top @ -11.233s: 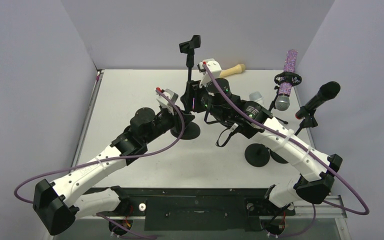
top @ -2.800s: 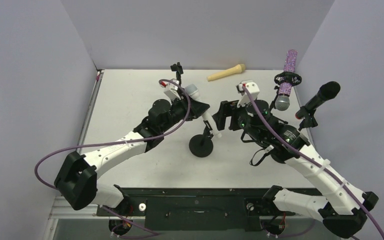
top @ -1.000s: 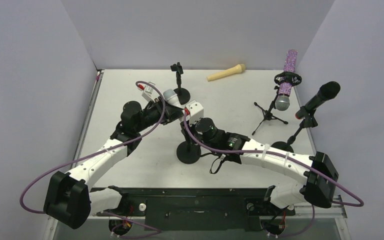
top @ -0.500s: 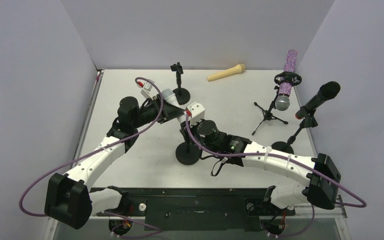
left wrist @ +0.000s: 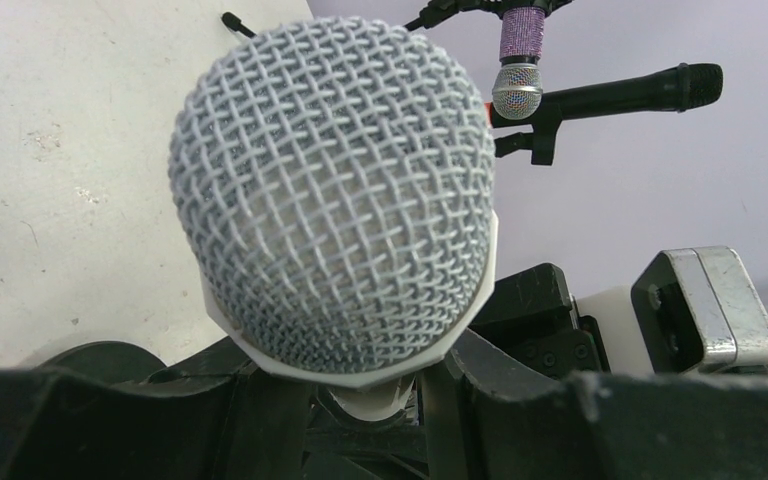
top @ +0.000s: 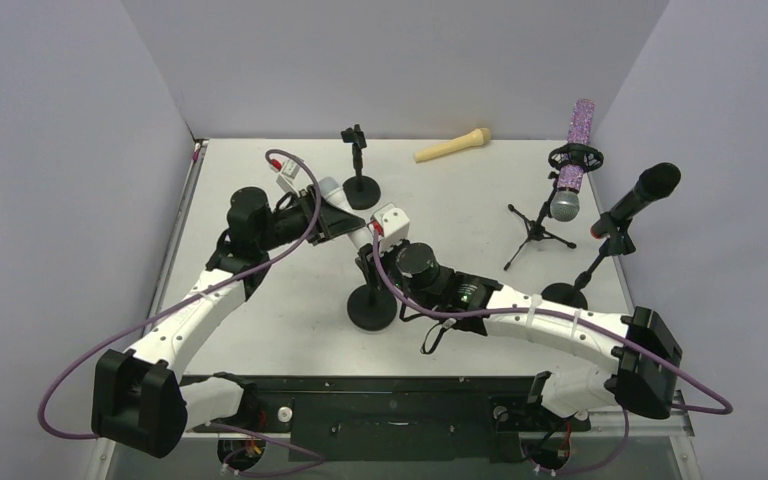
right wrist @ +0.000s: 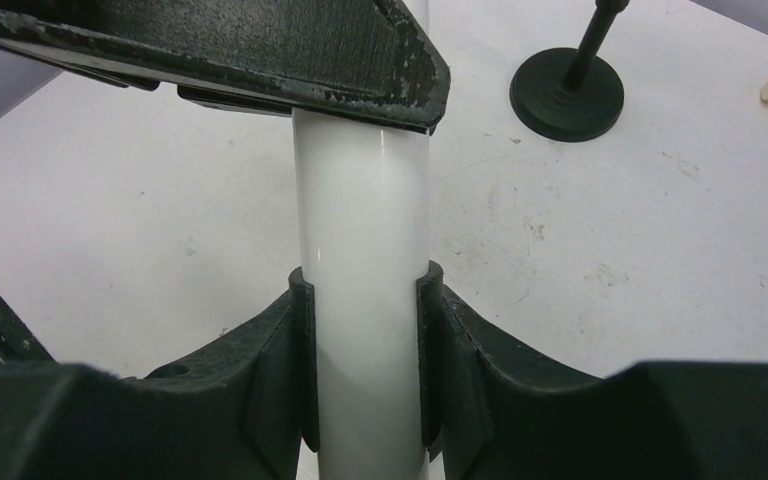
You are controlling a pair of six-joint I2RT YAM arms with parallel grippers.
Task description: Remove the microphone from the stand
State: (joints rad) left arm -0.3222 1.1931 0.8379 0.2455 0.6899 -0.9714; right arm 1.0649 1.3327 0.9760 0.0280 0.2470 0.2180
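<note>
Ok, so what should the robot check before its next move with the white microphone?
1. Left jaws shut on the white microphone, just under its mesh head: ok.
2. Right jaws shut on its white handle, lower down: ok.
3. Microphone out of the clip of the stand: cannot tell, the arms hide it.
4. Stand's round base flat on the table: ok, as far as it shows.
5. Room to move: not ok, a small empty stand is close behind the left jaws.
</note>
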